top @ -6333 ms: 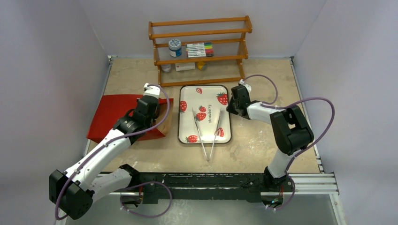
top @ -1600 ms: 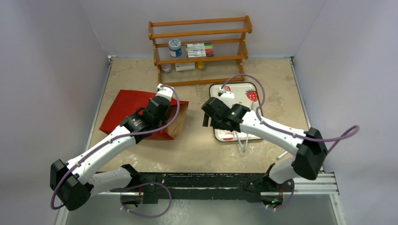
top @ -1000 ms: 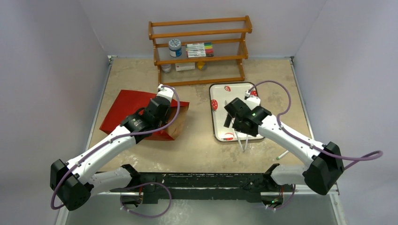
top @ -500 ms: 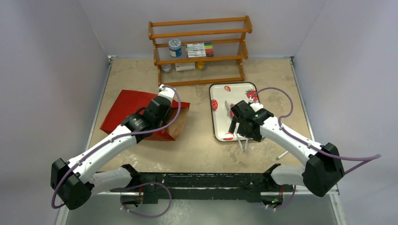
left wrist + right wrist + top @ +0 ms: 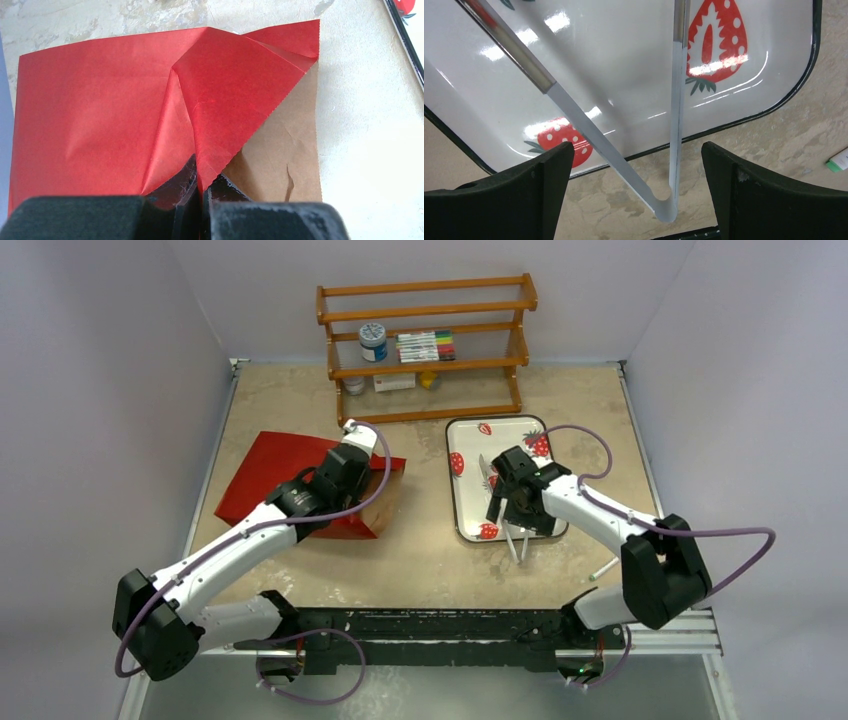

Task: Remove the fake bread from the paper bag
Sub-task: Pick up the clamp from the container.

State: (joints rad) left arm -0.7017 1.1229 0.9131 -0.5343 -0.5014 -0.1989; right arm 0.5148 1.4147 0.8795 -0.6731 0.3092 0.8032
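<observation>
Mottled beige tabletop point(image 5: 420, 560), closed in by grey walls point(image 5: 100, 390) on three sides.

Progress: early. No bread in view from any camera; judged to be inside the bag or hidden by it. Done as things lie: bag mouth gripped and raised. Left to do: take up the tongs, reach in, draw the bread out, set it down.

Left gripper point(image 5: 200, 192): closed to a hairline on the upper red layer of the bag point(image 5: 100, 110) at its mouth. Layer drawn up into a tent-like fold. Brown inside bared just beside the fingers point(image 5: 176, 186), lower layer flat on the tabletop. Interior not visible from the wrist view.

Right gripper point(image 5: 638, 165): spread wide, holding nothing, straddling the hinge end of the tongs point(image 5: 676, 100). No contact visible on either side.

Tongs: both arms lying across the tray point(image 5: 624, 50), hinge end projecting past the tray's near rim over bare tabletop.

Bag: lying toward the left edge, mouth facing the centre. Tray: right of centre, apart from the bag. Wooden rack point(image 5: 425, 340): at the far edge.

Next move, as judged: lower and close on the tongs near the hinge. Expect slip on polished metal; grip squarely.
</observation>
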